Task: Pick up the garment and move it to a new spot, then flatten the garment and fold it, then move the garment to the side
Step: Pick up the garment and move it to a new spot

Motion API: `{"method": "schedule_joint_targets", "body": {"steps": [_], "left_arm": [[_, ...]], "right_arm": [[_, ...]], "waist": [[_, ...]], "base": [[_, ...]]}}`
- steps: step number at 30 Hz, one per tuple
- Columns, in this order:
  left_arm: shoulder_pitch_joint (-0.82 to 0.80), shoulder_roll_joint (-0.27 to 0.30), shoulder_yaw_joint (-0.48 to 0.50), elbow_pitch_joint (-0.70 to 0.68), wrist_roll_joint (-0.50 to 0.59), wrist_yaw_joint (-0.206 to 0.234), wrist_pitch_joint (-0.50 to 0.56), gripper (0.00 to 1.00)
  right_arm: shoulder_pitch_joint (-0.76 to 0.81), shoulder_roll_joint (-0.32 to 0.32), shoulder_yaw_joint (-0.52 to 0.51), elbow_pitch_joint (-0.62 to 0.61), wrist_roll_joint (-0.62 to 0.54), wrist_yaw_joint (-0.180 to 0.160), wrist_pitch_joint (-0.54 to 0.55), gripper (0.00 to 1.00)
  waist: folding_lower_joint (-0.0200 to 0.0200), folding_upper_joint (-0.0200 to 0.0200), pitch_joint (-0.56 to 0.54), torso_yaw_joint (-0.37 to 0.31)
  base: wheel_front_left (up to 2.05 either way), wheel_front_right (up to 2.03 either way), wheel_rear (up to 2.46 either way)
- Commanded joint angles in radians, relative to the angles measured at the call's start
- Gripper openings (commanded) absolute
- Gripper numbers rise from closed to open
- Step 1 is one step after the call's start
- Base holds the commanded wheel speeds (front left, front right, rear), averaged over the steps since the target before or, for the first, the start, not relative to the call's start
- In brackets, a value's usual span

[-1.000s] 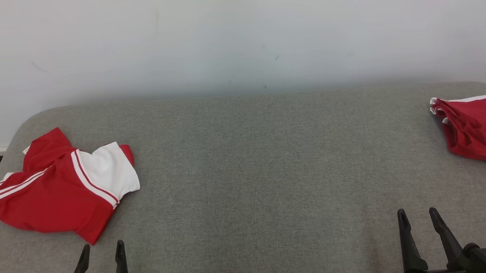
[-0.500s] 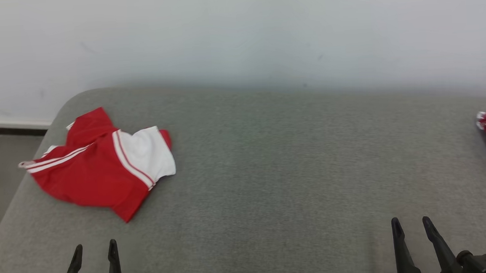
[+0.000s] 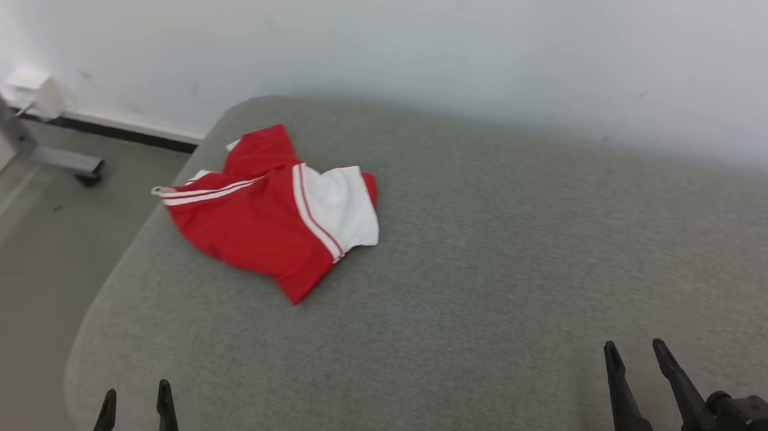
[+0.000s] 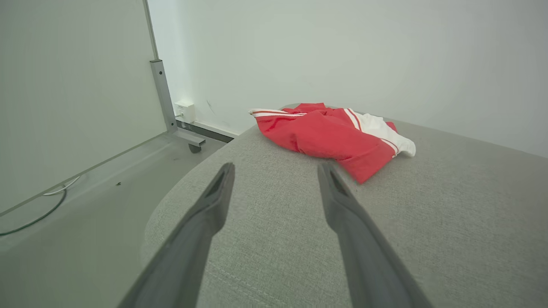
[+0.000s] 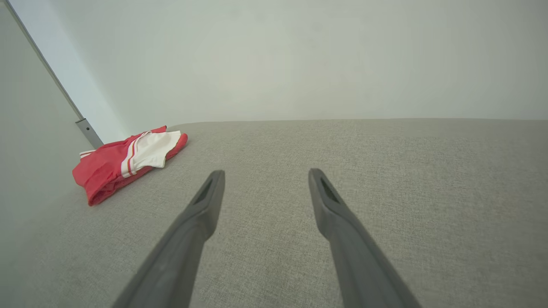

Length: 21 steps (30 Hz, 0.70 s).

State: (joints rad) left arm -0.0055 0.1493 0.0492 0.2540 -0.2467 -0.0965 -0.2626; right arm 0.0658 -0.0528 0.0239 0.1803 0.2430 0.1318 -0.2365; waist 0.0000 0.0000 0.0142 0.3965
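Camera swung left; crumpled red-and-white garment (image 3: 257,216) lies untouched; left claw (image 3: 135,389), right claw (image 3: 634,345) both apart

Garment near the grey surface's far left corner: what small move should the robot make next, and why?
Probably reach the left gripper forward toward the garment. It lies crumpled and untouched on the grey surface, ahead of the left arm. Both grippers are open and empty, and the right gripper is farther off.
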Motion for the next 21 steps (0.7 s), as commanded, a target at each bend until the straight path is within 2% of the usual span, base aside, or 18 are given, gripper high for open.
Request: {"method": "schedule_joint_targets", "body": {"steps": [1,12,16,21], "left_arm": [[-0.008,0.004,0.004,0.003,-0.006,0.004,-0.003,1.0],[-0.009,0.009,0.021,0.007,-0.02,0.006,-0.003,1.0],[-0.043,0.009,0.02,0.014,-0.027,0.006,-0.003,1.0],[-0.153,0.027,0.007,0.042,-0.04,-0.004,0.007,1.0]], "right_arm": [[-0.008,0.001,0.0,0.002,-0.006,-0.002,0.0,1.0],[-0.016,0.002,0.009,0.004,-0.007,-0.002,0.002,1.0],[-0.027,0.002,0.012,0.002,-0.01,-0.002,0.007,1.0],[-0.056,-0.007,0.002,-0.01,-0.027,-0.002,0.019,1.0]], "waist": [[0.0,0.0,0.011,0.069],[0.0,0.0,0.016,0.109],[0.0,0.0,0.03,0.09],[0.0,0.0,0.078,0.031]], "base": [[0.0,0.0,0.0],[0.0,0.0,0.0],[0.0,0.0,0.0],[0.0,0.0,0.0]]}}
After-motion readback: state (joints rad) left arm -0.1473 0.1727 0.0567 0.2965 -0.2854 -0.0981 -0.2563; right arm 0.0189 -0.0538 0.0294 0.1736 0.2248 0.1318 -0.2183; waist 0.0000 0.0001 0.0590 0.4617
